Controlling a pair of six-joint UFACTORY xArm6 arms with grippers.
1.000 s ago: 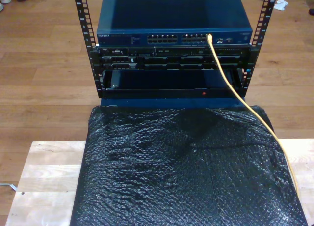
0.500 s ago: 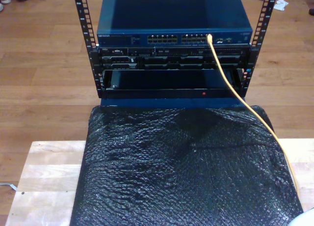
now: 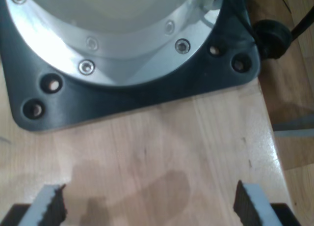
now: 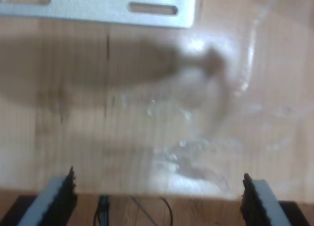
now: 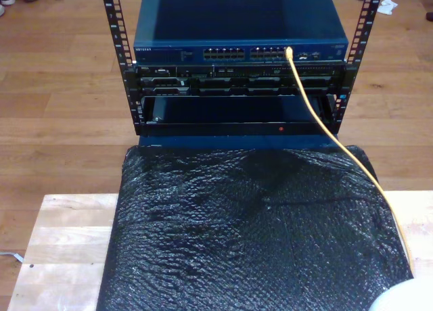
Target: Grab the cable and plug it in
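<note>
- The cable ran from a port on the blue switch, far in the exterior view, down over the black bubble wrap toward that view's near right.
- My first gripper hung agape over bare wooden table; my second gripper likewise, nothing held.
- Judged light, limp, slick-jacketed; best pinched just behind the plug, whose clear clip looked fragile.
</note>
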